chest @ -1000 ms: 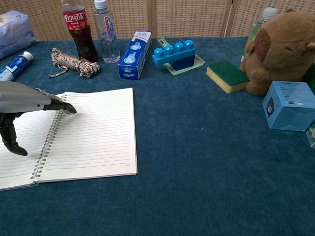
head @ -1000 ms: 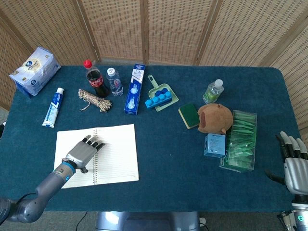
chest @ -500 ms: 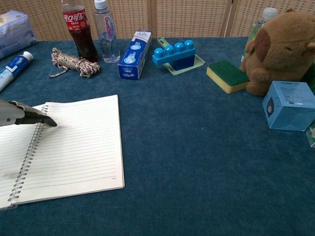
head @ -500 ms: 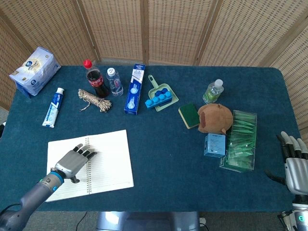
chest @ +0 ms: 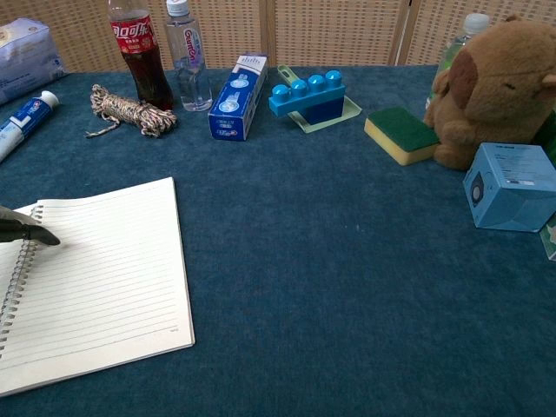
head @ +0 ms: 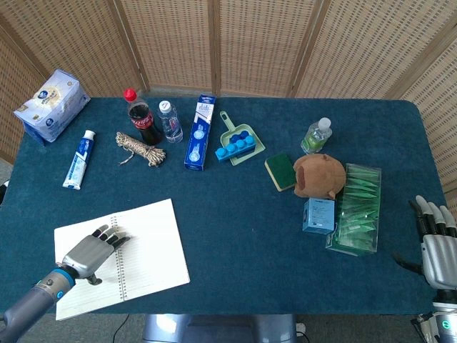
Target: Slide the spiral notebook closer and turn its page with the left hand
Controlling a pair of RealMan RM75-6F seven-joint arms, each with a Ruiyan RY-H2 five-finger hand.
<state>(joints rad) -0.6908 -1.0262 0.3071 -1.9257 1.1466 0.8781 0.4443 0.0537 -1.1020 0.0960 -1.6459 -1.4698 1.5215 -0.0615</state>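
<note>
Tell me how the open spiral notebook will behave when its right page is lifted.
The spiral notebook lies flat and open, so its thin page will probably flop and bend. Its wire binding should let it swing over freely. The left robot hand resting on it is sliding it along the table.

table: blue cloth top | near left edge: open spiral notebook | back left: tissue pack, toothpaste tube, rope coil, cola bottle, water bottle, blue carton, dustpan | right: sponge, plush toy, blue box, clear green box, small bottle
</note>
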